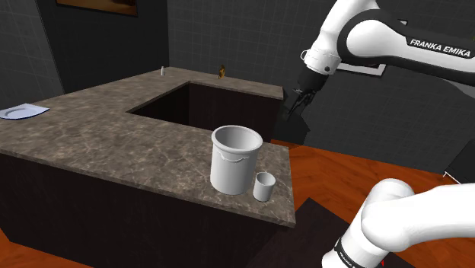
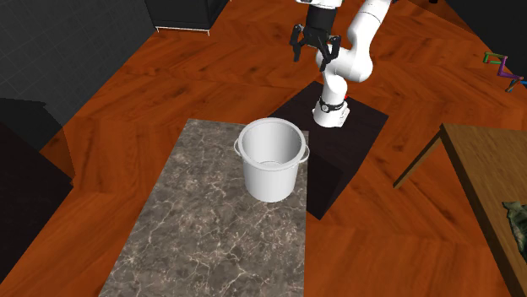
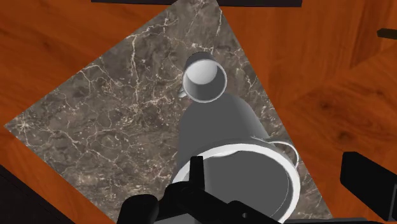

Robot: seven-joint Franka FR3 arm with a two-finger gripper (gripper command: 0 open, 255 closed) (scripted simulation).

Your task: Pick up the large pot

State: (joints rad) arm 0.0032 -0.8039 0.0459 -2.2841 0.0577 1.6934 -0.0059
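Hovering wide open, the hand (image 1: 293, 105) is well apart from the pot (image 1: 235, 160) near the counter (image 1: 114, 145) edge.

Small white cylindrical cup (image 1: 263, 186): upright on the dark marbled stone U-shaped countertop (image 1: 114, 145), toward its 5 o'clock corner in the shoulder view. Round white plate (image 1: 14, 113) on pale blue cloth (image 1: 35, 109), 9 o'clock. Second exterior view: reddish wooden plank floor (image 2: 152, 84); brown wooden table (image 2: 486, 169), 3 o'clock.
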